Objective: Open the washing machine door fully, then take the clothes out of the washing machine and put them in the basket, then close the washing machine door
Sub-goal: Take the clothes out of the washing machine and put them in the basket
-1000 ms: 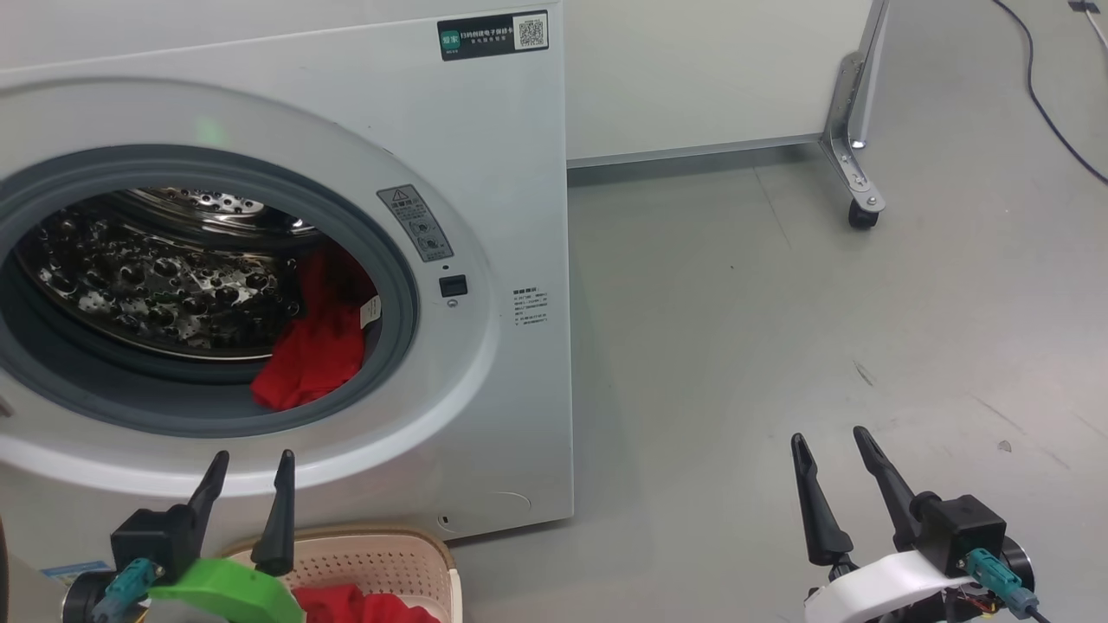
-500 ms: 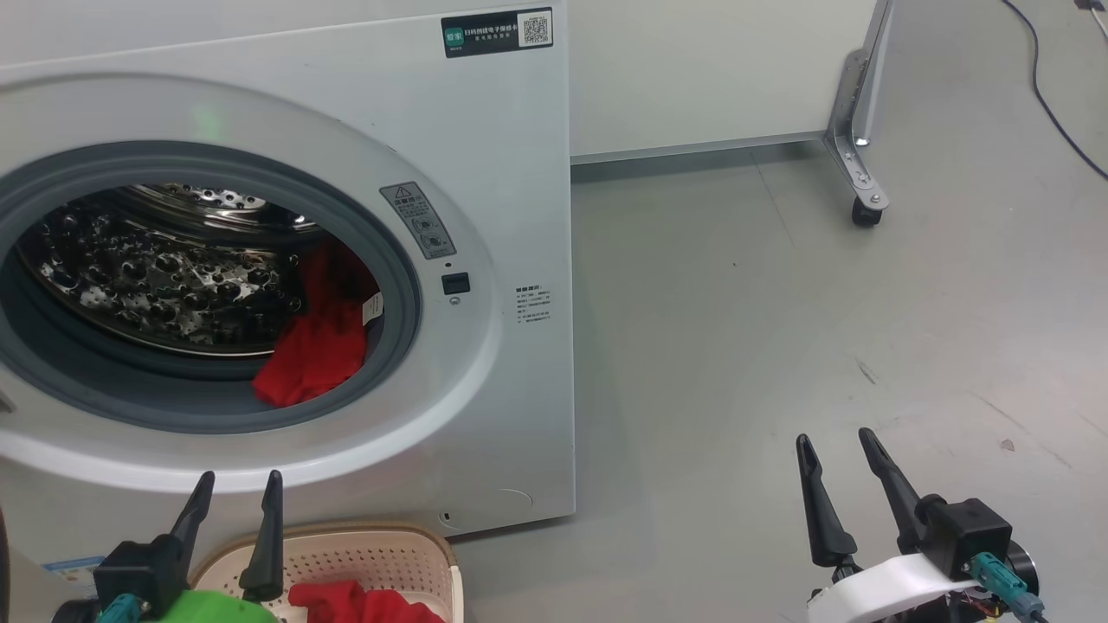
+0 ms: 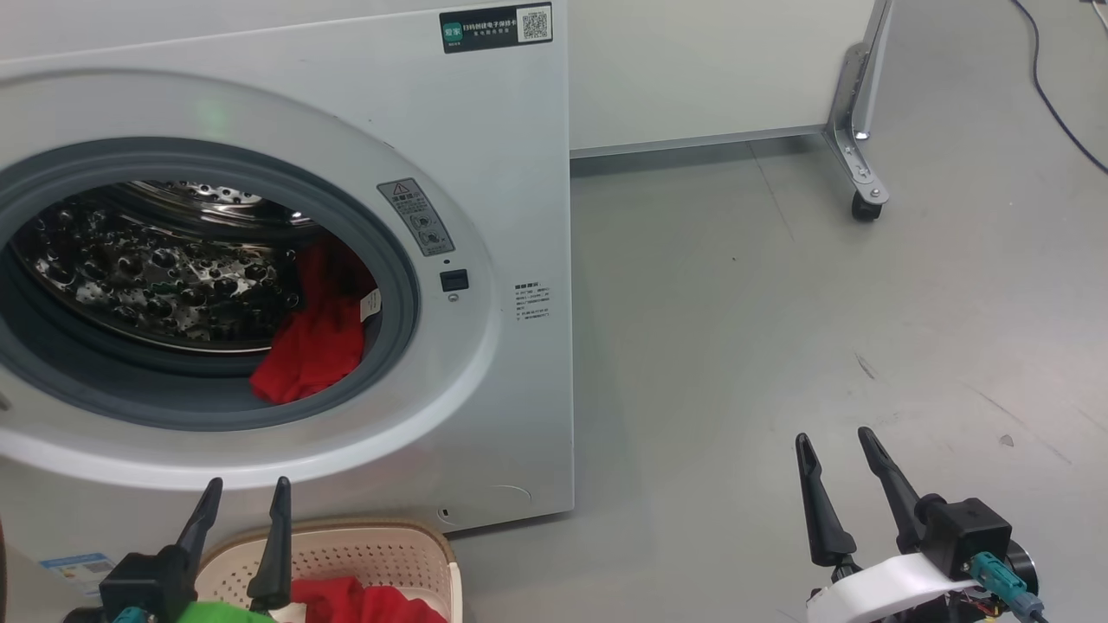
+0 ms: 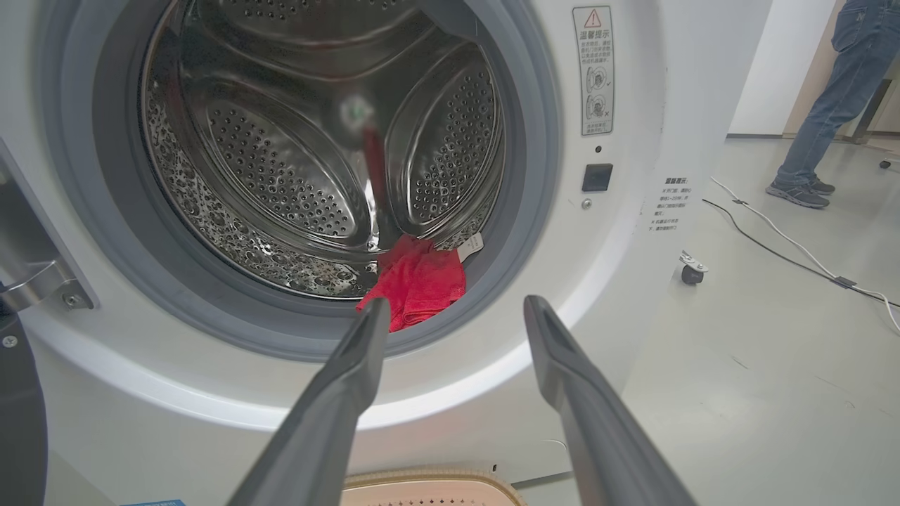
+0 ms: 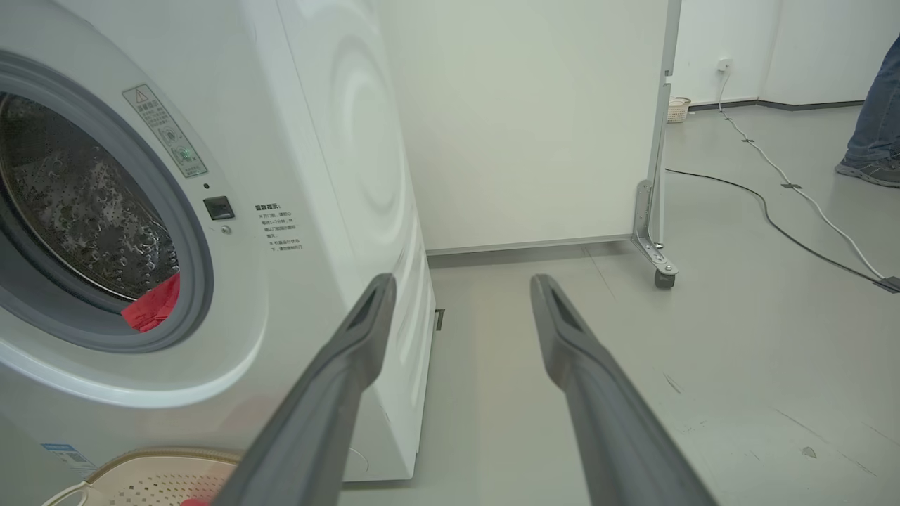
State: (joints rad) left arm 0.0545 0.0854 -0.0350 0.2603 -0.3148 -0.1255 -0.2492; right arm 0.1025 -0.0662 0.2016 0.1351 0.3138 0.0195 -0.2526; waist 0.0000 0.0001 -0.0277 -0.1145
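Note:
The white washing machine stands with its mouth uncovered, showing the steel drum. A dark curved edge at the far left, likely the washing machine door, is swung aside by its hinge. Red clothes lie at the drum's lower right, over the grey gasket. More red cloth lies in the cream basket on the floor in front. My left gripper hovers open above the basket, pointing at the drum. My right gripper is open over bare floor to the right.
A white partition on a metal leg with a caster stands behind and right of the machine. A cable runs over the grey floor. A person's legs stand farther off. Open floor lies right of the machine.
My left gripper has sunk lower in the head view, staying open over the basket. The right gripper has barely moved. The red cloth in the drum lies as before.

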